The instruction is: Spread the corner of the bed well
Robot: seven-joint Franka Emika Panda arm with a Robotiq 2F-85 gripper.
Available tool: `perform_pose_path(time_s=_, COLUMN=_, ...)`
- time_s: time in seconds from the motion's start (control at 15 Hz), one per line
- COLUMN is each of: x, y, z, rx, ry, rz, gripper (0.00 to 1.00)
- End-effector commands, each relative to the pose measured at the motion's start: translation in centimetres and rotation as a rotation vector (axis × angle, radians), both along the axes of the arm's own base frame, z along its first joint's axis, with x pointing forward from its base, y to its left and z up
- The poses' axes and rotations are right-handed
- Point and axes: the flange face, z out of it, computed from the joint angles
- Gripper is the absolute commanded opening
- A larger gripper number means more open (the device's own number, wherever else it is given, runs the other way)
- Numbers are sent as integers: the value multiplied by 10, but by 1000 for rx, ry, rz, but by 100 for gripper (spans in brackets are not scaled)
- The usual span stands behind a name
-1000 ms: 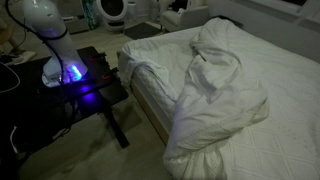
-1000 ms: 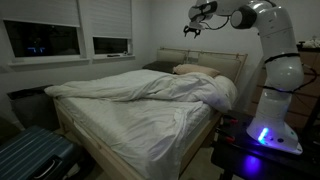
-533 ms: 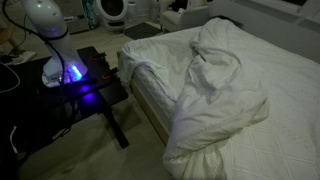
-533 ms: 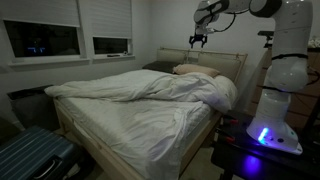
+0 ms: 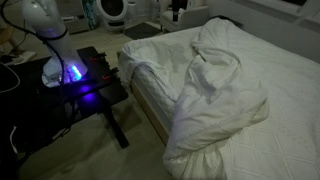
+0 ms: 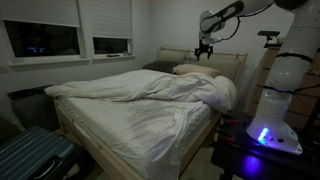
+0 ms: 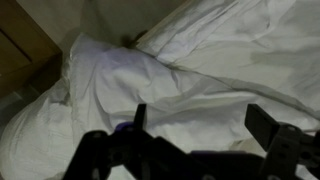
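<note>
The bed (image 5: 290, 90) is wide, with a white quilted cover, and shows in both exterior views (image 6: 150, 125). A thick white duvet lies folded over itself in a long puffy heap. Its corner flap (image 5: 215, 45) sits bunched near the head of the bed (image 6: 216, 92). My gripper (image 6: 205, 48) hangs in the air above the head end, over the heap, touching nothing. Only its dark tip shows at the top edge of an exterior view (image 5: 176, 8). In the wrist view the gripper (image 7: 200, 125) is open and empty above wrinkled white duvet folds (image 7: 110, 85).
A small black table (image 5: 70, 105) carries the robot base (image 6: 265, 135), lit blue, beside the bed. A wooden headboard (image 6: 235, 62) and a pillow (image 6: 192, 70) are at the head. A dark suitcase (image 6: 30, 155) stands at the foot. Windows (image 6: 45, 40) are on the far wall.
The arm has swung toward the foot of the bed and lowered; the gripper has come down over the bunched duvet and now shows at the top edge of an exterior view. The duvet has not moved.
</note>
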Motion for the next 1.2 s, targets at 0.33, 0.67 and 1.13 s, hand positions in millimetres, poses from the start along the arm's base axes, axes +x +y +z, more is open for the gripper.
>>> perform_pose_path(time_s=0.33, x=-22, y=65, z=-76, rx=4, ry=-74, rz=23, gripper=100)
perform_pose_path(time_s=0.67, x=-12, y=99, z=-111, rx=-59, ry=-200, rz=39, gripper=100)
perform_pose_path(time_s=1.13, x=5, y=127, z=-153, rx=-47, ry=-222, rz=-32, gripper=100)
